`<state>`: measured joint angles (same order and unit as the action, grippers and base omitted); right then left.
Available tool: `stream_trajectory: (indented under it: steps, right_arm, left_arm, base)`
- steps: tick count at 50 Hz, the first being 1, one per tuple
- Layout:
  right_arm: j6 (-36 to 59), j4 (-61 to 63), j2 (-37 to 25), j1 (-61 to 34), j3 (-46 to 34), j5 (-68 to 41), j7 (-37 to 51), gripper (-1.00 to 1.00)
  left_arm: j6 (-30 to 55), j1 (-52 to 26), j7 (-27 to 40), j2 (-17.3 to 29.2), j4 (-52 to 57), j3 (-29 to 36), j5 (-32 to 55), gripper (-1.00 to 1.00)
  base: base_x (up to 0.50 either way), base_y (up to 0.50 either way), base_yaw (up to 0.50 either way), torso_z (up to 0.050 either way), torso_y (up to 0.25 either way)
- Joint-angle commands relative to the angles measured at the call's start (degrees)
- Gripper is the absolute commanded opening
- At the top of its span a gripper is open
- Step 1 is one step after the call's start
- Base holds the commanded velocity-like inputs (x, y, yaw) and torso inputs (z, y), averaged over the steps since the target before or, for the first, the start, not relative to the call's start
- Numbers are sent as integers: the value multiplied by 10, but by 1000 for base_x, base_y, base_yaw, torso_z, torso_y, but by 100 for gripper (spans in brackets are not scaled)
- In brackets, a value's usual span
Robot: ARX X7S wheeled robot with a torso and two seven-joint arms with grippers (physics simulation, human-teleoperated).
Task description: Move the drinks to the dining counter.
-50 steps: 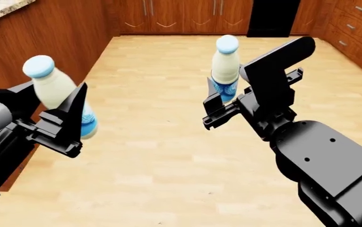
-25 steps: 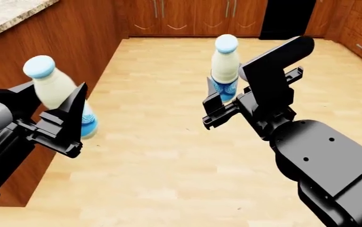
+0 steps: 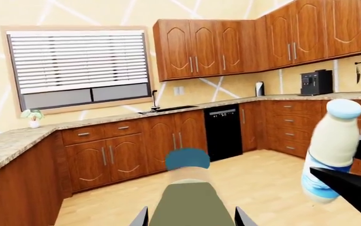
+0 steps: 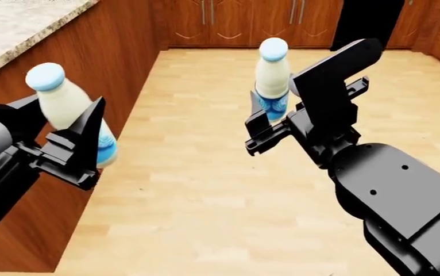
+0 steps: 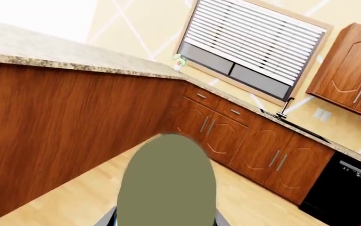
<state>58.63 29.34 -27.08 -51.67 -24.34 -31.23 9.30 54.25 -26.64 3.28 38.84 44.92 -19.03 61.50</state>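
Two cream-white drinks with light blue caps are held in the air over the floor. My left gripper [image 4: 68, 122] is shut on one drink [image 4: 61, 106], tilted a little, close to the wood side of the dining counter [image 4: 17, 29], whose speckled grey-beige top runs along the upper left. My right gripper [image 4: 275, 110] is shut on the other drink [image 4: 272, 77], upright at mid-view. The left wrist view has its own drink [image 3: 190, 200] close up between the jaws and the other drink [image 3: 332, 143] off to one side. The right wrist view has its drink [image 5: 168, 181] at the lower middle, with the counter [image 5: 48, 52] beyond.
Wood cabinets [image 4: 235, 20] line the far wall, with a black dishwasher [image 4: 369, 20] among them. Light wood floor [image 4: 197, 190] lies under both arms. A window with blinds [image 3: 80, 66], a sink tap [image 3: 156, 100] and a coffee machine [image 3: 317, 82] show along the kitchen counter.
The view has shifted: the counter at the left has come nearer and shows more of its top. Both drinks stay in the same grips, at nearly the same spots in view.
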Motion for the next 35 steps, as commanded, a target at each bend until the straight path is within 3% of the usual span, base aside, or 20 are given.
stream_trajectory:
  steps: [1,7,16,35]
  right_arm:
    - [30,20,3,-39,5,7,2,-100]
    - [61,30,8,-74,6,-3,4,-100]
    - [86,41,11,-101,-2,-11,4,-100]
    - [89,48,8,-95,-6,-12,12,-100]
  left_arm:
    - [42,-68,67,39,9,-17,65,-100]
    - [73,-152,153,77,-5,-36,148,-100]
    - [80,-207,195,108,-31,-48,202,-100]
    - [77,-182,206,128,-15,-88,241,-100]
  base:
    - [-504,298,0,0,0]
    - [-504,300,0,0,2]
    - [-504,301,0,1,2]
    - [-504,299,0,0,2]
